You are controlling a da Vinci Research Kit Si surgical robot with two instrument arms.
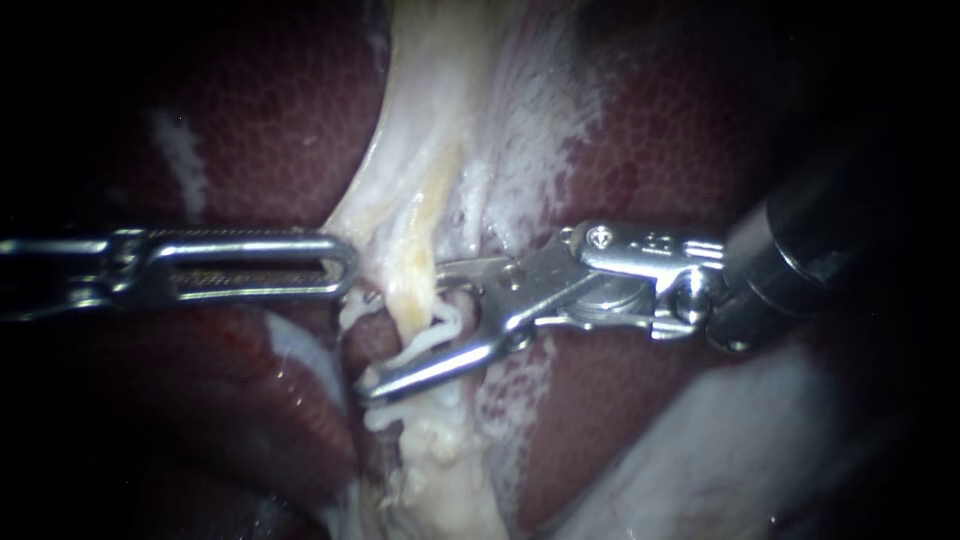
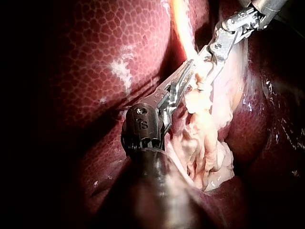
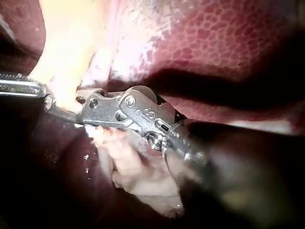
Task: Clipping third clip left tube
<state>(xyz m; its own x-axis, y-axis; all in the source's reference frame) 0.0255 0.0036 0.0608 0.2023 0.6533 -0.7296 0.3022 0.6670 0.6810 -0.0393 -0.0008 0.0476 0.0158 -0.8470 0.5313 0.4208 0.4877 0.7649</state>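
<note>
1. Coming in from the left, the left instrument is lying level, and its pincer is pressing narrow on the edge of the pale tissue, holding it.
2. The right instrument is reaching in from the right, and its pincer is standing wide, one jaw high and one low.
3. The tube, a yellowish strand, is running down between these open jaws, just beside the tip of the left pincer.
4. The dark red liver is lying on both sides.

Liver (mottled red) as bed; pale tissue strand atop.
</note>
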